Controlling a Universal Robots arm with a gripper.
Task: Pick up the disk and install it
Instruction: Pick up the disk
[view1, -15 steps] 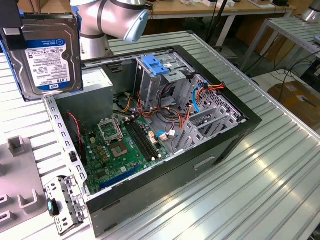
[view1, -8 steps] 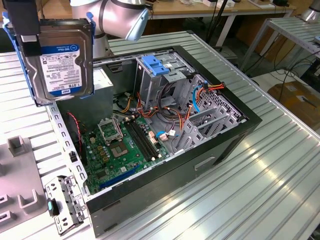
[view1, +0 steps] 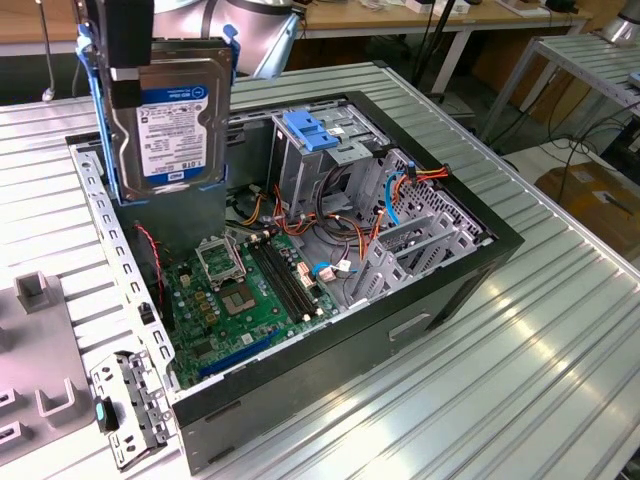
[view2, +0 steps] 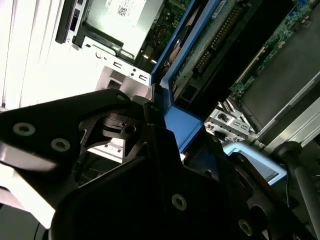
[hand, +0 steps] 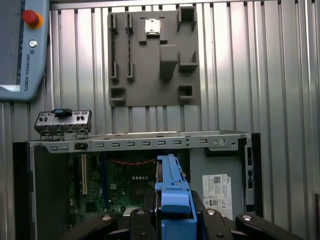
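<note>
Nearest you, the open computer case (view1: 400, 330) sat on the ribbed table (view1: 560, 380), its motherboard (view1: 250, 290) bare on the near side. Beyond it, at the far middle of the case, stood the metal drive cage (view1: 330, 160) with a blue latch (view1: 310, 130) on top.

The disk (view1: 170, 120) hung above the case's far corner at the exterior view's left, touching nothing beneath it. Your gripper (view1: 127, 80) had its jaws clamped on the disk's upper end. In the first wrist view, one finger sat on each flat face with a blue side rail (hand: 175, 200) between them. The disk stood on end, long axis vertical, label toward the near side.

The cage lay lower than the disk and to the exterior view's right of it. In my judgement, the fit depended on that offset and on the disk's upright attitude. I could not tell which way the bay opened.
</note>
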